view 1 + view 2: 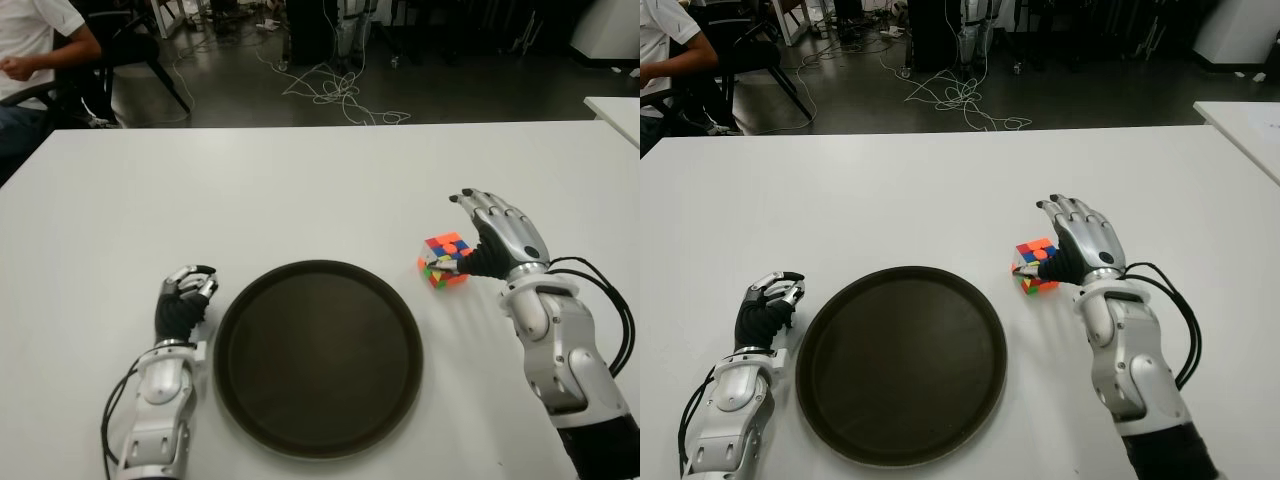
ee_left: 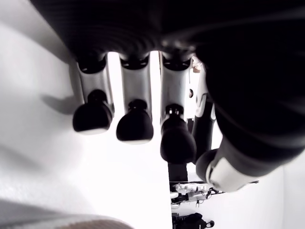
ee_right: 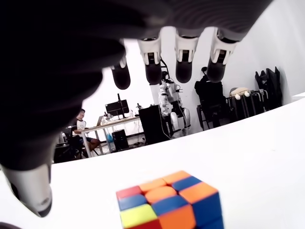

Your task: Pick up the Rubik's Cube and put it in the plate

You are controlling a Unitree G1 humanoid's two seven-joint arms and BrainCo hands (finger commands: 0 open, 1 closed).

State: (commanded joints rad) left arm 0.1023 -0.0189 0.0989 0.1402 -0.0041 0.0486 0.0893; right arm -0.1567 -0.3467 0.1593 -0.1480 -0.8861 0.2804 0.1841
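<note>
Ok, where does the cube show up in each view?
Left eye: cube right of centre, just left of the right hand.
Right eye: cube near centre, again by that hand.
Left wrist: not in it.
Right wrist: cube at the bottom, under open fingers.
Shared landmark: the plate, left of the cube in both eye views.

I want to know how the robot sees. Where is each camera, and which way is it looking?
Left eye view: on the head, looking down at the white table; both hands show.
Right eye view: beside it, same scene: plate, Rubik's Cube.
Left wrist view: on the left wrist, looking along the curled left hand.
Right wrist view: on the right wrist, looking past the open right hand at the cube, which both eye views share.
</note>
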